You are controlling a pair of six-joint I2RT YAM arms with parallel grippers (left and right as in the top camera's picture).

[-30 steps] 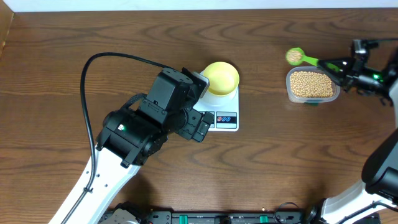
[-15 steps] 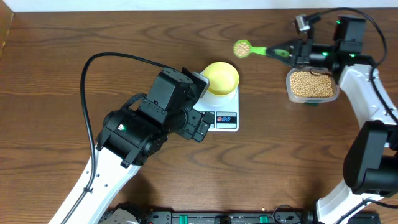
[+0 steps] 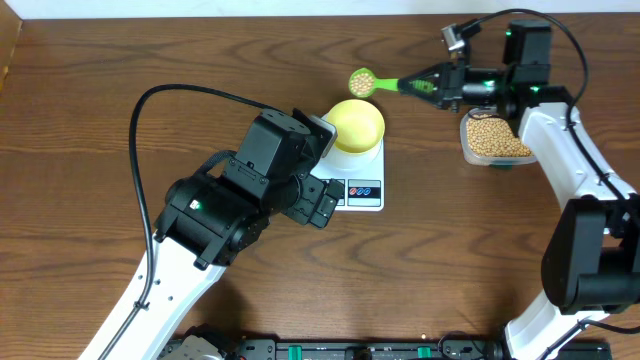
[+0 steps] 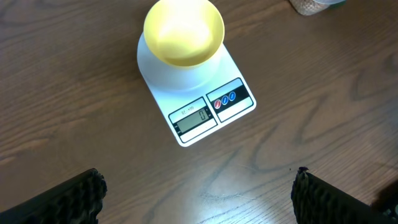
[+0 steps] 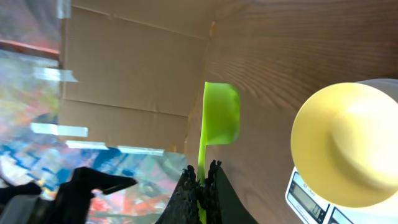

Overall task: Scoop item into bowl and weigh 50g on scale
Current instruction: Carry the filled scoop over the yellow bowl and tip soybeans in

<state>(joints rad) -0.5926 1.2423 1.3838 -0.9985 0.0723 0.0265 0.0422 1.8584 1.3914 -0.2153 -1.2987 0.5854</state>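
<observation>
The pale-yellow bowl [image 3: 356, 124] stands empty on the white scale [image 3: 362, 190]; both also show in the left wrist view, bowl [image 4: 183, 32] and scale [image 4: 205, 109]. My right gripper [image 3: 432, 85] is shut on the handle of a green scoop [image 3: 363, 81] holding tan beans, just above and behind the bowl. In the right wrist view the scoop [image 5: 219, 115] shows from the side, beside the bowl [image 5: 345, 146]. More beans fill the clear tub [image 3: 495, 138]. My left gripper [image 4: 199, 193] is open and empty, hovering in front of the scale.
My left arm [image 3: 230, 205] lies across the table's left half, overlapping the scale's left side in the overhead view. A black cable [image 3: 150, 130] loops above it. The tub's corner shows in the left wrist view [image 4: 308, 6].
My right gripper has carried the bean-filled scoop leftward from beside the tub to just behind the bowl. The left arm has not moved.
</observation>
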